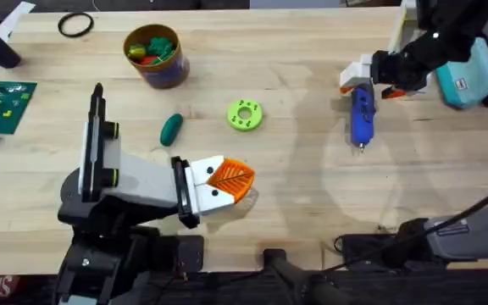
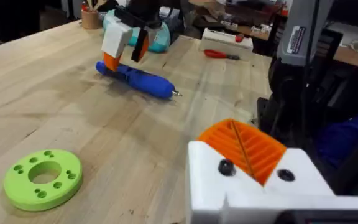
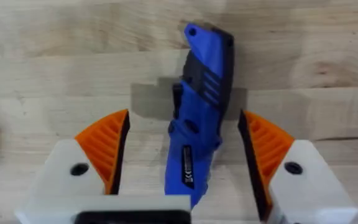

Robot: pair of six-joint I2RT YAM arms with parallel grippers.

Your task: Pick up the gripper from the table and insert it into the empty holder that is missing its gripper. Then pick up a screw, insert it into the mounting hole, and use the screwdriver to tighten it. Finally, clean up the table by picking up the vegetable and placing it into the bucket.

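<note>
Toward the far right corner of the counter (image 1: 312, 195): the right hand (image 3: 182, 152) hangs over the screwdriver (image 1: 361, 114), placed for a straight-down pinch.
Right hand: wide open, its orange ribbed pads (image 3: 104, 149) standing apart on either side of the blue body and not touching it; nothing held yet.
Screwdriver: lies flat on the wood, metal bit pointing toward the near edge, capped end under the hand; lying across the line between the pads, it can be taken across its width.
Left hand: shut; its orange ribbed fingers on their white blocks fill the near part of the left wrist view.
Gripper: the orange leaf shape near the near-left edge is the left hand's own two shut fingers, so I cannot tell whether the insertion is done.
Screw: two dark spots show on the left hand's white blocks; whether either is a fitted screw is too small to judge.
Step in hand, as I judge it: fetching the screwdriver for tightening.
Vegetable: the dark green oval (image 1: 171, 129) lies on bare wood left of centre, just beyond the left hand, beside a lime-green ring (image 1: 245, 115).
Bucket: the yellow-tan can (image 1: 154, 55) stands near the far edge, well apart from the vegetable; cleanup is still to do.
</note>
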